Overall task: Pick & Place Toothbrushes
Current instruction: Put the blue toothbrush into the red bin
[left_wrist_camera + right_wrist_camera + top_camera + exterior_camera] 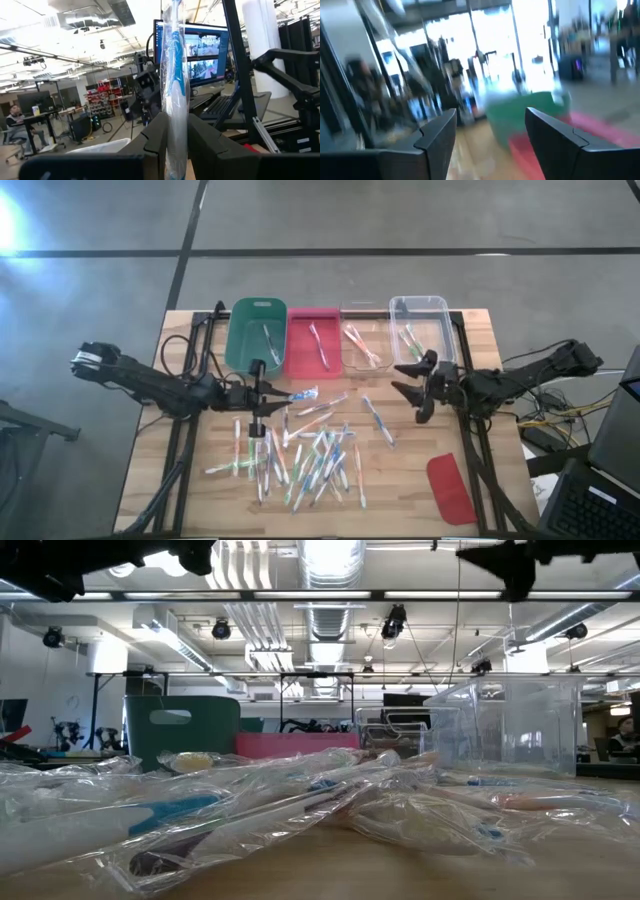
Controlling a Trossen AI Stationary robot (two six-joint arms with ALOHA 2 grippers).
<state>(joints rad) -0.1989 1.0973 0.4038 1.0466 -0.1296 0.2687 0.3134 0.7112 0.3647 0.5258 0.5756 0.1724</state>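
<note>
Several wrapped toothbrushes [300, 452] lie heaped on the wooden table's near middle, and they fill the foreground of the low view [250, 805]. My left gripper [268, 394] hovers just beyond the heap, shut on a blue toothbrush [302, 394] in a clear wrapper [175, 75]. My right gripper [398, 379] hangs open near the clear bins, touching nothing; its fingers stand wide apart [490, 130]. One or two toothbrushes lie in each bin. My left gripper pinches the wrapped blue toothbrush between its two fingers [155, 142], near one end [176, 150]. The fingers come level from the table's left, and the toothbrush runs on past them along their line. It is lifted clear of the table, its free end [316, 392] pointing right.
Along the far edge stand a green bin [255, 335], a red bin [314, 345], a small clear bin [365, 348] and a larger clear bin [420, 325]. A flat red lid [450, 488] lies at the near right. Bare wood shows between heap and lid.
</note>
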